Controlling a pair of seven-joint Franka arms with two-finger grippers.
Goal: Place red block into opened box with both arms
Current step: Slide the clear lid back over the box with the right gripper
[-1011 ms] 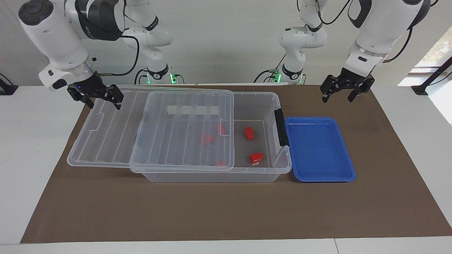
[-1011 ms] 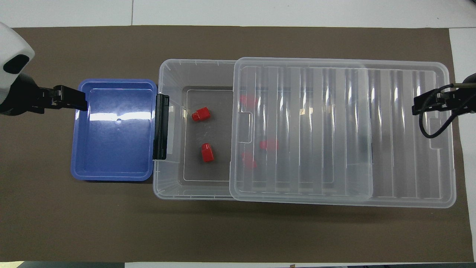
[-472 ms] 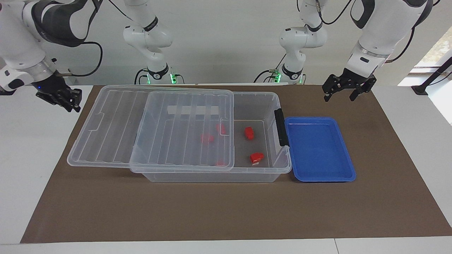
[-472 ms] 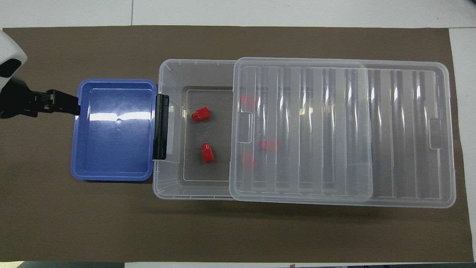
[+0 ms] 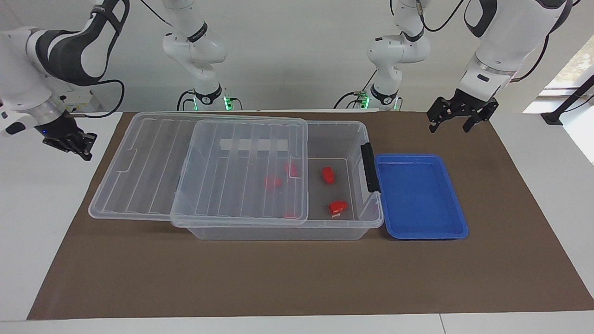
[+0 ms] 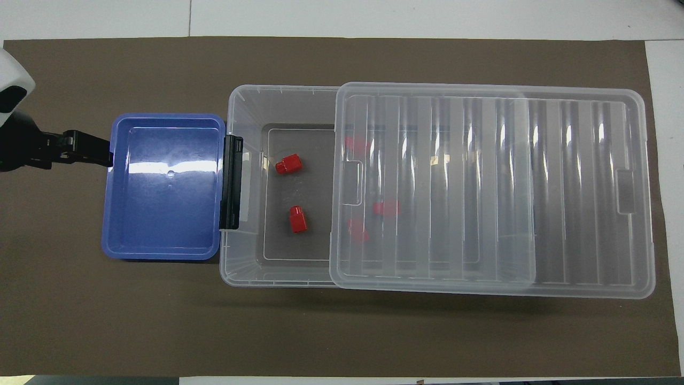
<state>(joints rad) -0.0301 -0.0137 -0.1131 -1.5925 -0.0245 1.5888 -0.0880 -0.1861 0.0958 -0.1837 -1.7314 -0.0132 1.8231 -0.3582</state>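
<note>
Now: right arm pulled off lid, blocks all in box

Since a sec ago the right gripper (image 5: 76,146) has backed off the lid (image 5: 199,167) toward the right arm's end of the table. It now hangs over bare white tabletop just off the brown mat (image 5: 297,278), w/ fingers pressed together on nothing. Lid hasn't moved: slid partway off the box (image 5: 278,232), leaving the end by the black clip handle (image 5: 368,167) uncovered.

Red blocks are inside the box: two in the uncovered part, (image 6: 288,163) and (image 6: 297,219), plus more seen blurred through the lid. Blue tray (image 5: 420,232), touching the box at the clip end, holds nothing.

Left gripper (image 5: 461,118) is up in the air over the mat, near the tray, fingers spread, empty, barely shifted.

Judgement: placing looks not yet begun; only the right arm seems to be moving.
</note>
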